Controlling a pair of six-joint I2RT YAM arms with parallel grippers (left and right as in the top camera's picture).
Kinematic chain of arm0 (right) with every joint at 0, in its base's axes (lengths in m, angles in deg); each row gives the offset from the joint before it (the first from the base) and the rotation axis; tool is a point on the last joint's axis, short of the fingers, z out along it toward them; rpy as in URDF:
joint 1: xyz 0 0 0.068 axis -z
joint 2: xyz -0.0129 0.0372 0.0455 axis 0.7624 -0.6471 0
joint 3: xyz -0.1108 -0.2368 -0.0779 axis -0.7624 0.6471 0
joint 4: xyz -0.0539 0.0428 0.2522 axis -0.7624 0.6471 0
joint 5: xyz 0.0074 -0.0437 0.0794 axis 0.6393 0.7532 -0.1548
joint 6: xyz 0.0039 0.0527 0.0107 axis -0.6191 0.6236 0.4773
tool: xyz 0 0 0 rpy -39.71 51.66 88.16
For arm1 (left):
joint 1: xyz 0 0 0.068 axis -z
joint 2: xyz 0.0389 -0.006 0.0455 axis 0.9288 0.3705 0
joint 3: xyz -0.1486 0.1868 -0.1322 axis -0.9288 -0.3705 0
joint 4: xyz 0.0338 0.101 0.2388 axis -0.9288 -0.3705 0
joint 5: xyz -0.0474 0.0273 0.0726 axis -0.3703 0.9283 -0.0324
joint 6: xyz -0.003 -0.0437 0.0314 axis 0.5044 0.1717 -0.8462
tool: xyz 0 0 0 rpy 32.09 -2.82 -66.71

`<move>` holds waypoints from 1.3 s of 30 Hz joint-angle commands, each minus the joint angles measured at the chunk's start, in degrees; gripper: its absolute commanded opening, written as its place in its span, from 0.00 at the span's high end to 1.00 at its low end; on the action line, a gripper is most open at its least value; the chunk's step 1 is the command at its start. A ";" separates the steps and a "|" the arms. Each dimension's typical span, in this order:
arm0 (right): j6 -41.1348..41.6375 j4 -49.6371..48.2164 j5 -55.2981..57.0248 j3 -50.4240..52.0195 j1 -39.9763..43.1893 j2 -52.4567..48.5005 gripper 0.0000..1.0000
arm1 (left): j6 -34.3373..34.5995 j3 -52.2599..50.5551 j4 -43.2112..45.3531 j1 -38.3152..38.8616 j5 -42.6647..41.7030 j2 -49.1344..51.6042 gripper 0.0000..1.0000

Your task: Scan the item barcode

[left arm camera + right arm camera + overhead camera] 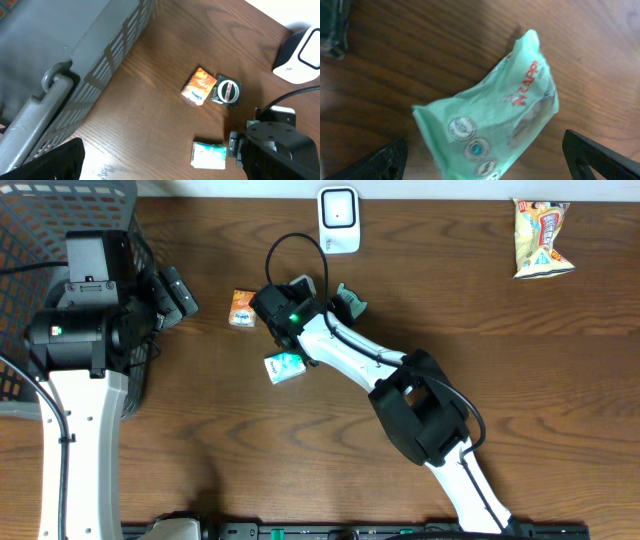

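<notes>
At the far left a grey slatted basket [30,230] stands at the edge of the table [520,380], and the left arm [75,340] rises beside it. The left jaws stand wide apart with nothing between them, hanging over the wood just right of the basket. In the left wrist view two dark fingertips show, at the bottom-left and bottom-right corners. Right of the left jaws an orange packet [242,308] lies flat. The left wrist view shows a dark-green packet [227,91] with a round label right against the orange packet's far side. To the right, apart from those two, the mint-green packet [285,367] lies flat on the wood. The right arm [350,355] reaches in from the lower right and hangs over it. The right jaws are spread wide and hold nothing. In the right wrist view their two dark fingertips [600,157] sit at the bottom corners. The packet lies between and ahead of them, touching neither, with red lettering and small round emblems facing up. Toward the back edge a white scanner [339,220] stands upright, well apart from the mint-green packet. At the far right a crumpled snack bag [540,238] lies by itself.
</notes>
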 commanded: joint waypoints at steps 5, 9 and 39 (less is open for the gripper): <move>-1.97 -0.17 1.40 0.00 1.05 -4.66 0.13 | 0.50 0.00 -0.09 -0.24 0.33 -0.33 0.02; -1.97 -0.35 -1.20 0.00 2.29 -5.11 0.21 | 0.50 0.00 -0.09 -0.24 0.33 -0.33 0.02; -8.37 3.02 -31.12 -0.42 12.44 1.14 0.92 | 0.52 0.00 -0.09 -0.24 0.33 -0.33 0.02</move>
